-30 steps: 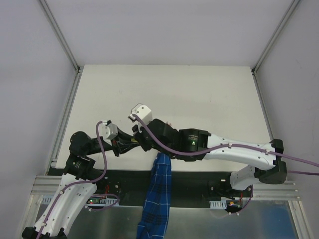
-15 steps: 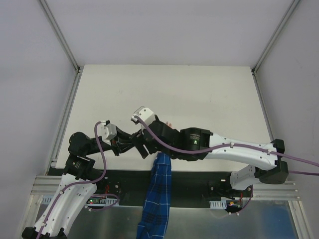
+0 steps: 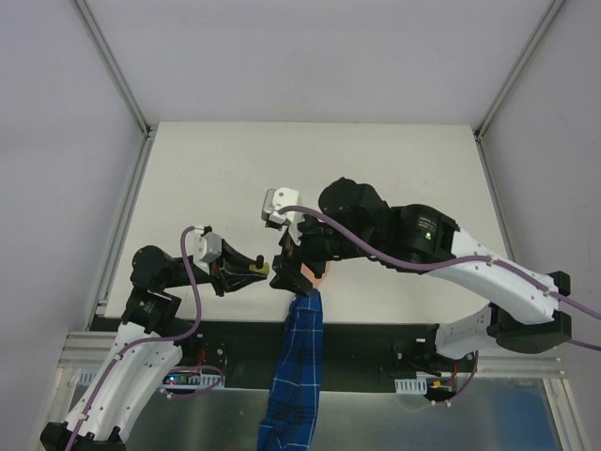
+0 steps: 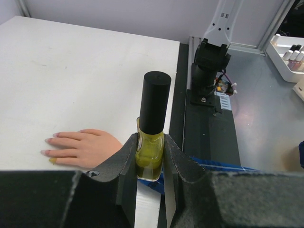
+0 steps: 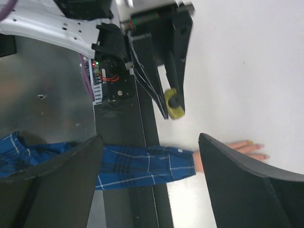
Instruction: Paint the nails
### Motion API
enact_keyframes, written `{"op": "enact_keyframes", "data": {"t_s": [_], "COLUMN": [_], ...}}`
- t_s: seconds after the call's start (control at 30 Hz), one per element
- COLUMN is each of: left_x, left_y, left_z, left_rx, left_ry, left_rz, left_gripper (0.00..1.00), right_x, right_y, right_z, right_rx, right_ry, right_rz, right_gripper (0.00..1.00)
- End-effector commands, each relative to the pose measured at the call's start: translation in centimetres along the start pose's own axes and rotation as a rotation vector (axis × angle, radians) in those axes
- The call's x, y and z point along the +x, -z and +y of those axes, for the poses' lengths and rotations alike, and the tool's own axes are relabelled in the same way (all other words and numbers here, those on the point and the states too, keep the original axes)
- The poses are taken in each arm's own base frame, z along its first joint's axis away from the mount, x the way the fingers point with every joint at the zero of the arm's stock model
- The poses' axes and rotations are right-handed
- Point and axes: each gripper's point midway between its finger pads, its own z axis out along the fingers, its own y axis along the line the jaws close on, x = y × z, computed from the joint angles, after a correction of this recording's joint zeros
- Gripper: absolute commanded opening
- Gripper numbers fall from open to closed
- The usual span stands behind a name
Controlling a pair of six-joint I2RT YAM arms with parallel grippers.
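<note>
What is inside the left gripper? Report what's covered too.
A yellow polish bottle, black cap on, stands upright, clamped in the left gripper. Its fingers cover the bottle's lower sides, which cannot be seen.

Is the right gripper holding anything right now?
No, the right gripper is wide open in its wrist view, nothing between its fingers, the plaid sleeve showing through the gap.

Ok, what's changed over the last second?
The right claw has pulled away from the polish bottle, lifting and shifting right. It now hangs open and empty above the mannequin hand. Unchanged: the left claw stays shut on the bottle, cap on, and the hand and plaid sleeve lie where they were.
</note>
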Motion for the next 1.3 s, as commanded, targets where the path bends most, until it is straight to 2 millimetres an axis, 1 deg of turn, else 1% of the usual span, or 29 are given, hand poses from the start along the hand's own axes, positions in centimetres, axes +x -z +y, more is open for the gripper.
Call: {"op": "enact_keyframes", "data": {"t_s": [0.0,0.07,0.1,0.13,0.17,0.3,0.43,0.47,0.6,0.73,0.83,0.93,1.07,1.17,1.2,1.23,1.27], "left_x": [-1.6,-1.6,-1.6,-1.6,-1.7,-1.7,-1.7,-1.7,-1.7,-1.7,-1.7,-1.7,-1.7,-1.7,-1.7,-1.7,-1.7], "left_y": [-0.1,-0.1,-0.1,-0.1,-0.1,-0.1,-0.1,-0.1,-0.1,-0.1,-0.1,-0.1,-0.1,-0.1,0.0,0.0,0.0], "left_z": [-2.0,-2.1,-2.1,-2.1,-2.1,-2.3,-2.5,-2.5,-2.7,-2.7,-2.8,-2.8,-2.9,-2.9,-3.0,-3.0,-3.0], "left_rx": [0.109,0.112,0.112,0.112,0.112,0.121,0.13,0.129,0.137,0.14,0.14,0.143,0.146,0.148,0.148,0.15,0.15], "left_ry": [-0.06,-0.058,-0.058,-0.061,-0.062,-0.066,-0.067,-0.067,-0.07,-0.071,-0.073,-0.074,-0.075,-0.075,-0.078,-0.078,-0.078], "left_rz": [-0.021,-0.02,-0.02,-0.021,-0.023,-0.024,-0.024,-0.024,-0.024,-0.024,-0.025,-0.025,-0.025,-0.025,-0.026,-0.026,-0.026], "left_gripper": [0.0,0.0,0.0,0.0,0.0,0.0,0.0,0.0,0.0,0.0,0.0,0.0,0.0,0.0,0.0,0.0,0.0], "right_x": [-0.7,-0.8,-1.0,-1.0,-1.0,-0.4,-0.5,-0.8,-0.8,-0.6,-0.2,0.2,0.2,0.6,0.5,0.7,0.7], "right_y": [-0.4,-1.2,-1.2,-1.4,-1.6,-2.9,-3.7,-3.7,-4.5,-5.0,-5.4,-5.6,-5.9,-6.1,-6.1,-6.1,-6.0], "right_z": [1.5,0.8,0.7,0.6,0.6,-0.1,-0.4,-0.5,-1.3,-1.1,-1.4,-1.0,-0.6,-0.4,-0.1,0.0,-0.3], "right_rx": [-0.138,-0.111,-0.11,-0.112,-0.115,-0.102,-0.107,-0.106,-0.105,-0.14,-0.142,-0.169,-0.201,-0.231,-0.257,-0.269,-0.269], "right_ry": [0.171,0.194,0.217,0.224,0.231,0.249,0.243,0.241,0.227,0.221,0.213,0.204,0.201,0.183,0.175,0.161,0.145], "right_rz": [0.061,0.074,0.07,0.075,0.078,0.118,0.126,0.118,0.129,0.137,0.154,0.165,0.161,0.168,0.162,0.168,0.168], "right_gripper": [0.82,0.77,0.75,0.7,0.68,0.67,0.66,0.66,0.61,0.55,0.51,0.49,0.44,0.36,0.3,0.27,0.22]}}
